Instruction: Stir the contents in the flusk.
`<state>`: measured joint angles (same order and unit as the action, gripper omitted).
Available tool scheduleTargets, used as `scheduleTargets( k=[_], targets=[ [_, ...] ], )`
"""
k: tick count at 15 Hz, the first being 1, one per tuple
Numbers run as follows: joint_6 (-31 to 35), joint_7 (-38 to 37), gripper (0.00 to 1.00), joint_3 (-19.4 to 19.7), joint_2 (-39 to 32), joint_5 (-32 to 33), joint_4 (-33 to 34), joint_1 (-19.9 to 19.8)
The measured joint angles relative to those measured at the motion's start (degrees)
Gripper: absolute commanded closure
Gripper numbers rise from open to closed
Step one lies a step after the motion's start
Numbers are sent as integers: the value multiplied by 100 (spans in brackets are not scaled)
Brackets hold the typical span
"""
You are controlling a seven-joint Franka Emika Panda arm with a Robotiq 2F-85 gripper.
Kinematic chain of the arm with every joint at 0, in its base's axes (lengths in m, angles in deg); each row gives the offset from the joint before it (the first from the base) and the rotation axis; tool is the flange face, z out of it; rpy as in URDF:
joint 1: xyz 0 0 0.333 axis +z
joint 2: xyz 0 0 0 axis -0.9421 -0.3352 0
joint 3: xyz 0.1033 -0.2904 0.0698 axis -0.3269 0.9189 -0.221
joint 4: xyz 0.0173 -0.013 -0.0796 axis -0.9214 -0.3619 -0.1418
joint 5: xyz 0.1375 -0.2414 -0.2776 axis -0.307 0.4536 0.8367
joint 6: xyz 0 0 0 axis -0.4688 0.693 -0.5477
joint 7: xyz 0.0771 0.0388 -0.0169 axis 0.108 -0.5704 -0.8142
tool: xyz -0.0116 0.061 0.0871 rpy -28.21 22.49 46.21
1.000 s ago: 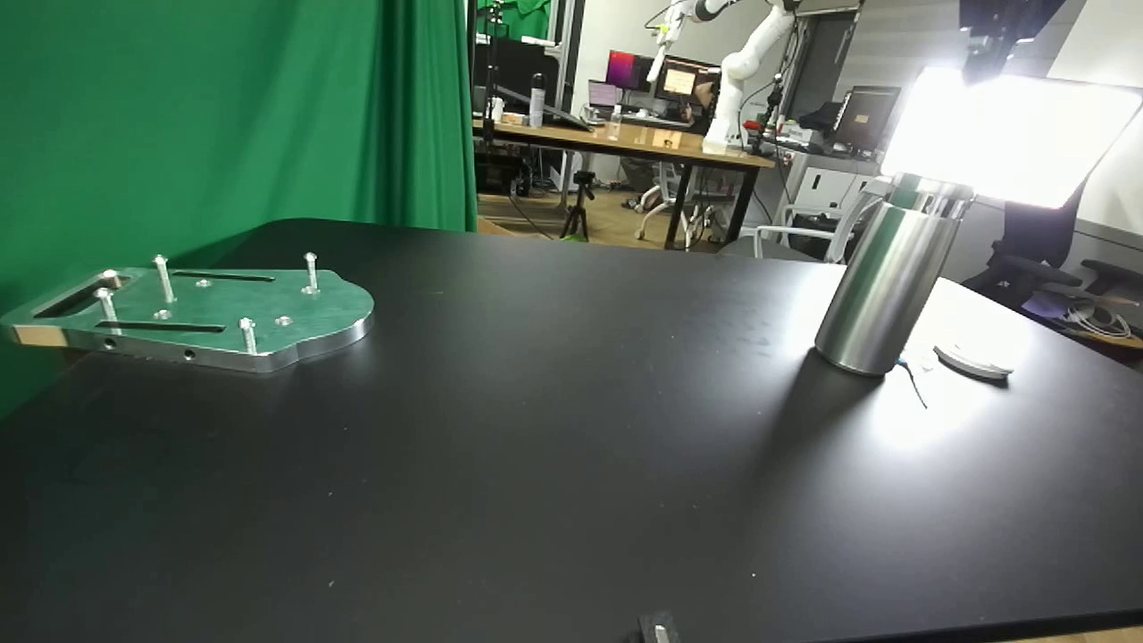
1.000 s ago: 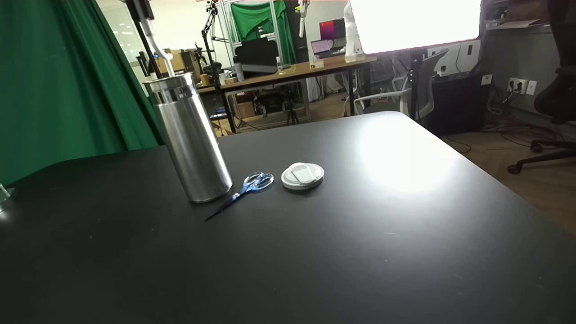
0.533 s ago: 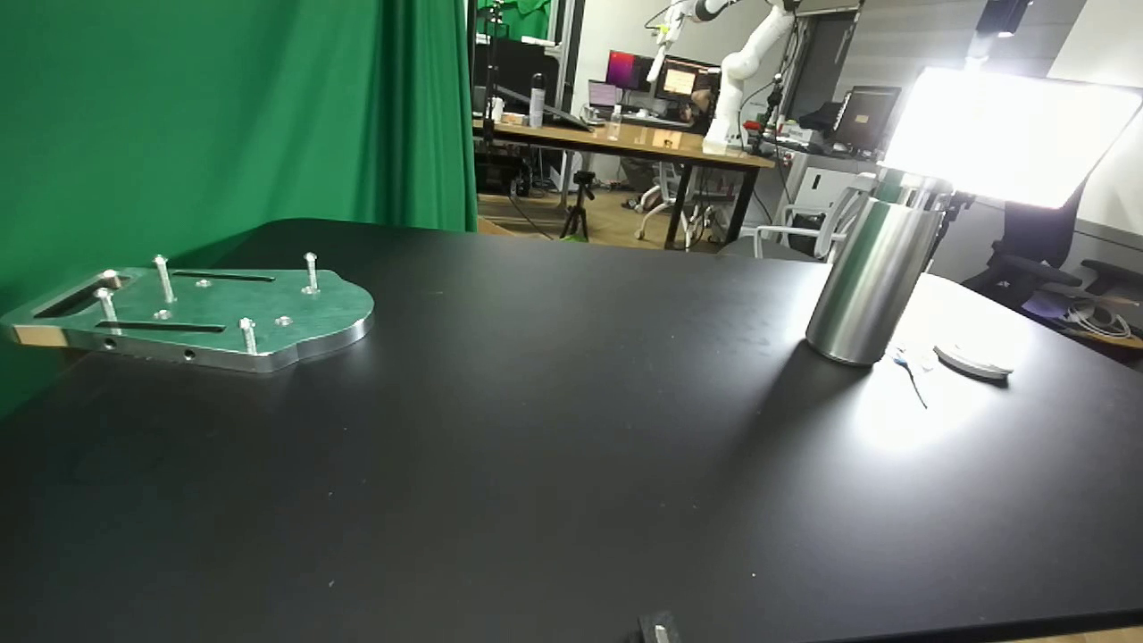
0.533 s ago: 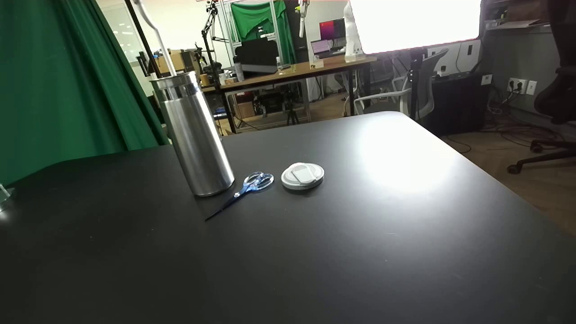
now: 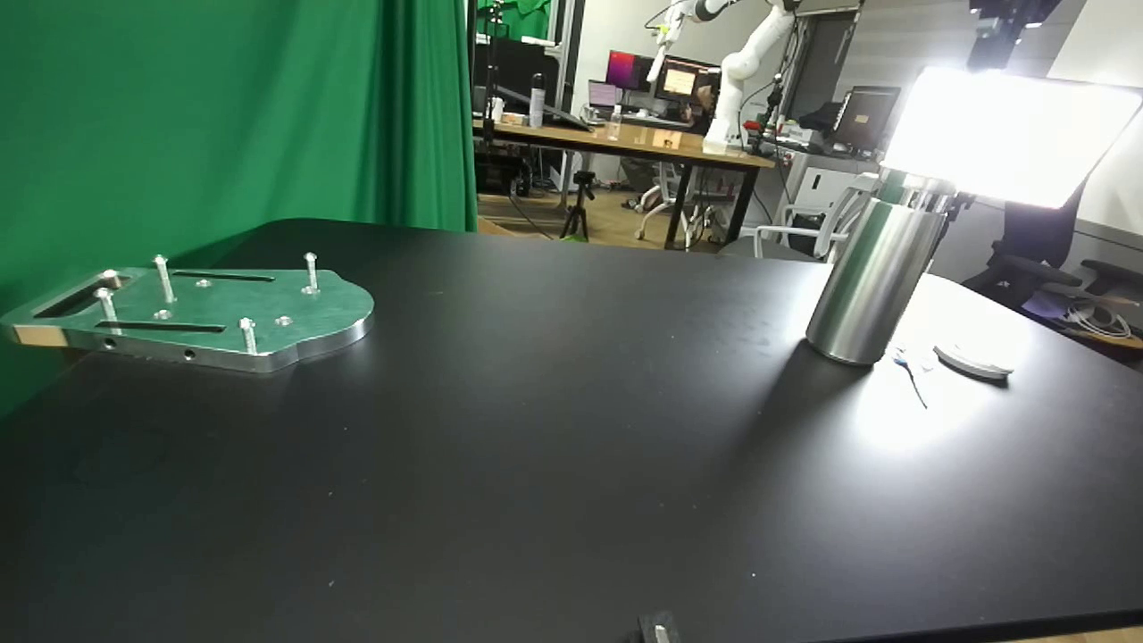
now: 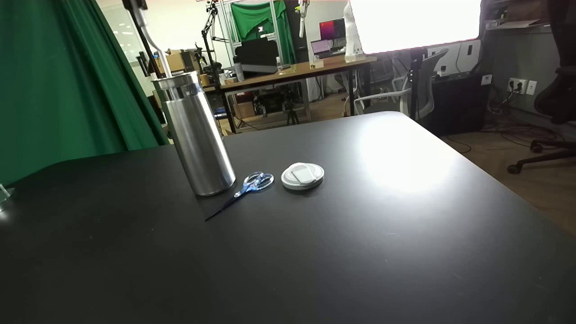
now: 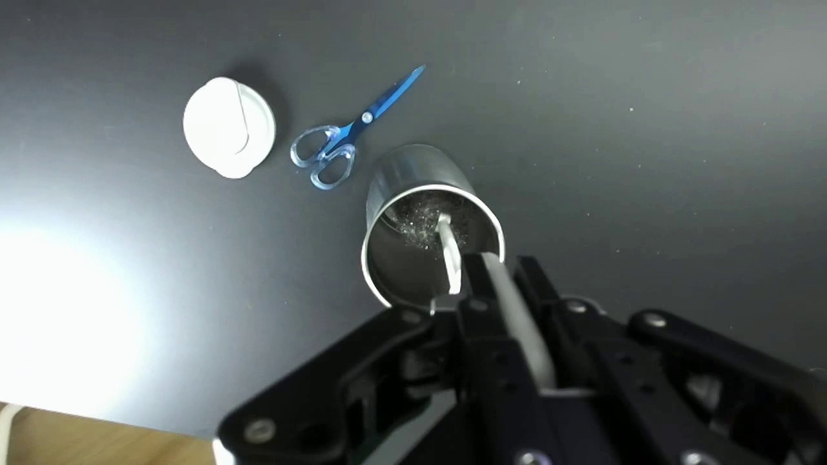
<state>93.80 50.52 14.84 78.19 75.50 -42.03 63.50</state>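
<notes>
The flusk, a tall silver metal flask [image 5: 880, 281], stands on the black table and shows in both exterior views [image 6: 196, 139]. In the wrist view I look into its open mouth [image 7: 369, 258]; small bright specks [image 7: 415, 223] lie inside at the bottom. My gripper [image 7: 502, 261] is shut on a white bent stirring stick [image 7: 451, 255]. The stick's lower end is inside the flask. In an exterior view the stick [image 6: 155, 45] enters the mouth from above, with my gripper [image 6: 135, 4] at the top edge. The gripper also shows above the flask [image 5: 1005, 27].
Blue scissors [image 6: 243, 191] lie beside the flask's base. A white lid [image 6: 302, 176] lies past them; it also shows in the wrist view [image 7: 226, 127]. A metal plate with upright screws [image 5: 223, 308] lies at the table's far side. A bright light panel [image 5: 1009, 134] stands behind.
The flask has slid a little across the table since a second ago, away from the exterior cameras. My gripper rose with the stick, then came down again; the stick stayed in the flask.
</notes>
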Motion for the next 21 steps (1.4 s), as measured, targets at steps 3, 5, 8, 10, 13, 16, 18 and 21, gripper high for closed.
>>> scheduleTargets(
  k=[3, 5, 8, 10, 13, 16, 18, 21],
  targets=[
    [3, 0, 96, 0, -352, 1, -32, -2],
    [5, 0, 96, 0, -570, 1, -36, -3],
    [5, 0, 96, -1, -799, 3, -36, -5],
    [5, 0, 96, -3, -852, 3, -23, -9],
    [1, 5, 96, -4, -824, 2, 19, -15],
    [-20, 93, 96, -4, -646, -29, 63, -27],
    [-66, 179, 96, -3, -422, -64, 80, -32],
    [-123, 303, 96, 1, -29, -131, 83, -34]
  ],
)
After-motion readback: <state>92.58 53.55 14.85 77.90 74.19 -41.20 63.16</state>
